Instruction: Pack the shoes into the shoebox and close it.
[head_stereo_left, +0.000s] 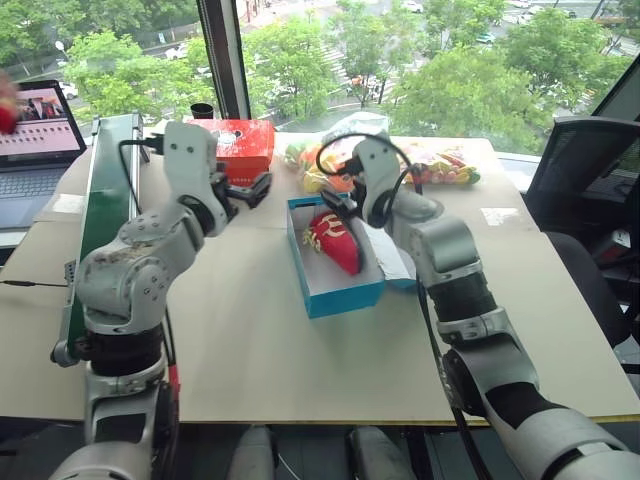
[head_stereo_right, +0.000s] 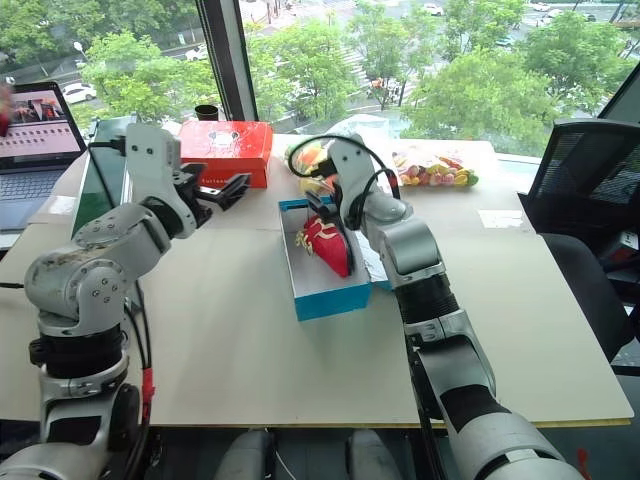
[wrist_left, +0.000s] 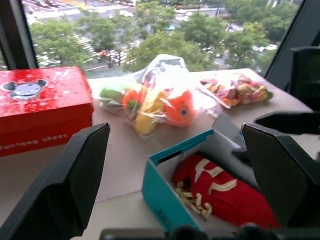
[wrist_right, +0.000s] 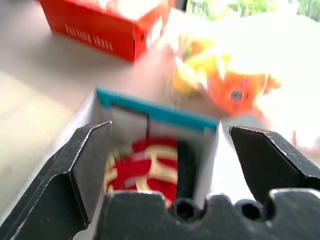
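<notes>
The blue shoebox (head_stereo_left: 335, 290) sits open near the middle of the frame on the pale surface (head_stereo_left: 250, 340), its long side running away from the robot and slightly toward the lower right. Inside it lies a red shoe (head_stereo_left: 335, 238) with yellow markings and pale lacing, resting against the box's white inner wall toward the far end; I can make out one shoe clearly and cannot tell whether a second lies with it. The lid seems to hang off the box's right side, mostly hidden behind the right arm. The right end effector (head_stereo_left: 338, 205) hangs just above the far end of the box, right over the shoe, its two black fingers spread wide with nothing between them; from its wrist camera the shoe (wrist_right: 145, 167) shows in the gap between the fingers. The left end effector (head_stereo_left: 248, 190) is up in the centre-left of the frame, clear of the box and to its left, also spread wide and empty, pointing toward the box's far corner. Beyond it, at the upper centre-left, stands a red-orange box (head_stereo_left: 240, 145) with white print, and just behind the shoebox lies a clear bag of colourful toys (wrist_left: 155, 100). A laptop (head_stereo_left: 35, 150) sits open at the upper left.
</notes>
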